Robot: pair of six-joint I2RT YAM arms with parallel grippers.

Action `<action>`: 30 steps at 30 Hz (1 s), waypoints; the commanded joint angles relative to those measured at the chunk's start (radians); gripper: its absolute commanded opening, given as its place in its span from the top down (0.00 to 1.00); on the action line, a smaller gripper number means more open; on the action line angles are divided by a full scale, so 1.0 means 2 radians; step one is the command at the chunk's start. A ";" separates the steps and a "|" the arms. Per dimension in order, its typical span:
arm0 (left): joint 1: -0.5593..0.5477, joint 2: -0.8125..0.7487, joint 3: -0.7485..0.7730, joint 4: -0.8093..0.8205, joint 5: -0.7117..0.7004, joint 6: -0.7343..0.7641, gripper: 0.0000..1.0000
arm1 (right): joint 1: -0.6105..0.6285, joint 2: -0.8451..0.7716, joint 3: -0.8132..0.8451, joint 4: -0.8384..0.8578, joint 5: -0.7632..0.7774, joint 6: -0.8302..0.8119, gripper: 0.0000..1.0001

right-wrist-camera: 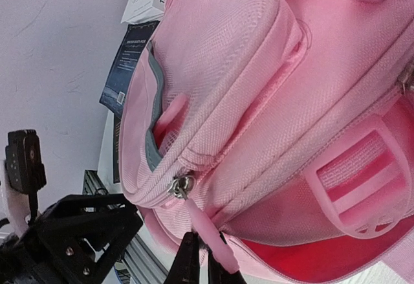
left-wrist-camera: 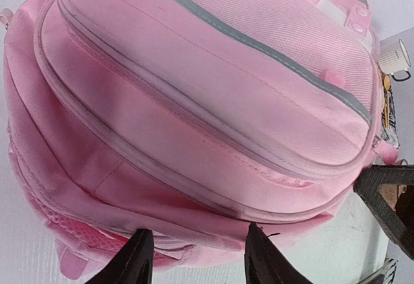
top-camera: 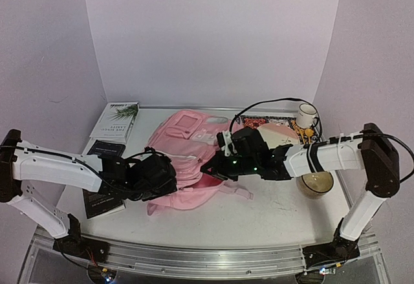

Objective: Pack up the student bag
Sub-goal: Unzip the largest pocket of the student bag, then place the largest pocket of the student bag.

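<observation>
The student bag [top-camera: 187, 143] is a large pink fabric backpack lying on the table between the two arms. Its zipped pockets fill the left wrist view [left-wrist-camera: 194, 103]. My left gripper [left-wrist-camera: 197, 258] is open at the bag's lower edge, with pink fabric just beyond its fingertips [left-wrist-camera: 139, 258]. It is at the bag's near left side [top-camera: 169, 179]. My right gripper [right-wrist-camera: 204, 255] is shut on a soft pink zipper pull [right-wrist-camera: 208, 232] that hangs from a metal slider [right-wrist-camera: 181, 185]. In the top view this gripper [top-camera: 208, 165] is at the bag's right side.
A white book [top-camera: 115, 121] and dark booklets [top-camera: 105, 149] lie left of the bag. A white mug [top-camera: 306, 114] and a colourful placemat [top-camera: 279, 123] sit at the back right. A glass bowl [top-camera: 317, 184] stands under the right forearm. A metal rail [top-camera: 194, 258] edges the table front.
</observation>
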 commanded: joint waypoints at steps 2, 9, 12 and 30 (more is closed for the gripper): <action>0.036 -0.045 -0.031 0.020 -0.002 0.032 0.51 | 0.001 0.001 0.003 0.015 -0.020 -0.073 0.96; 0.080 -0.052 -0.081 0.063 0.027 0.041 0.57 | -0.003 0.023 0.002 0.015 -0.008 -0.119 0.87; 0.093 -0.034 -0.105 0.101 0.047 0.038 0.62 | -0.003 0.035 0.000 0.019 -0.005 -0.138 0.80; 0.105 0.033 -0.124 0.183 0.127 0.019 0.74 | 0.041 0.103 -0.018 0.109 -0.078 -0.164 0.51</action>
